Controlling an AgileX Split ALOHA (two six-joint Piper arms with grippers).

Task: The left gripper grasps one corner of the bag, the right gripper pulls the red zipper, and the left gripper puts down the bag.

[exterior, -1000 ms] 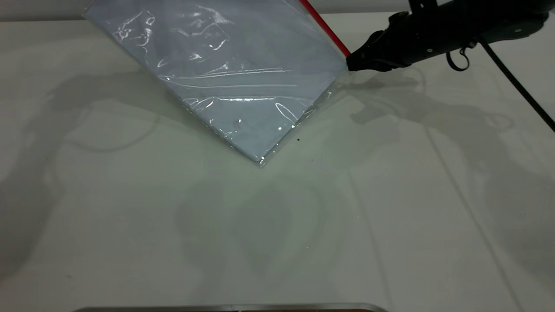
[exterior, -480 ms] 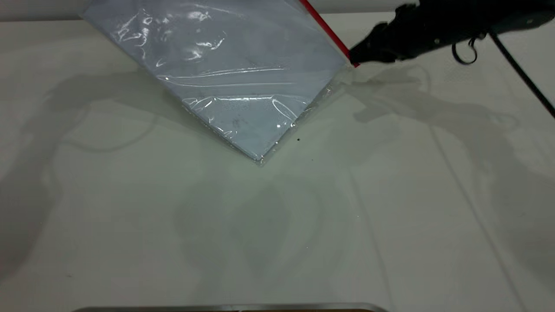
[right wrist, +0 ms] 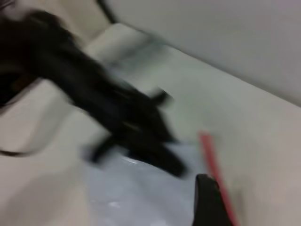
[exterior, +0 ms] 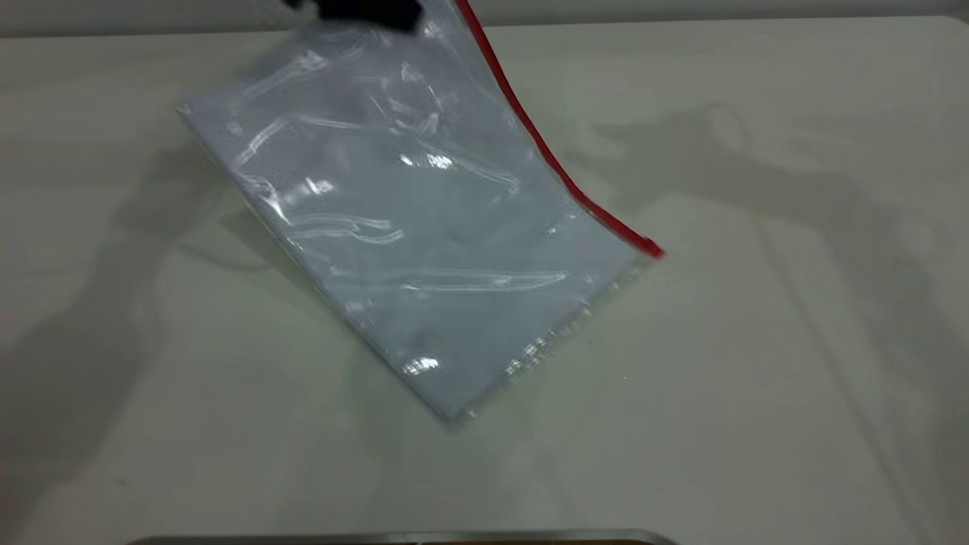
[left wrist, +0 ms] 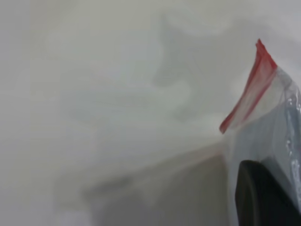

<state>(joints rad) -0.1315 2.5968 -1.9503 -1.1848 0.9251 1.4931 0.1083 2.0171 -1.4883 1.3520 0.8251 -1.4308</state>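
Observation:
The bag (exterior: 424,227), a clear pouch with pale blue sheets inside, lies slanted with its lower corner on the white table. The red zipper (exterior: 556,170) runs down its right long edge to a red end (exterior: 651,247). My left gripper (exterior: 363,9) is at the top edge of the exterior view, shut on the bag's upper corner. In the left wrist view the zipper (left wrist: 251,89) and bag (left wrist: 282,136) lie against my jaw. My right gripper is out of the exterior view. One of its fingers (right wrist: 207,197) shows in the right wrist view beside the zipper (right wrist: 214,165).
The white table (exterior: 757,341) spreads around the bag. A metal rim (exterior: 394,537) lies along the near edge. The left arm (right wrist: 108,113) crosses the right wrist view, blurred.
The bag has dropped and swung nearer, now with only its lower end resting on the table. The right gripper has left the zipper's lower end and gone out of the exterior view.

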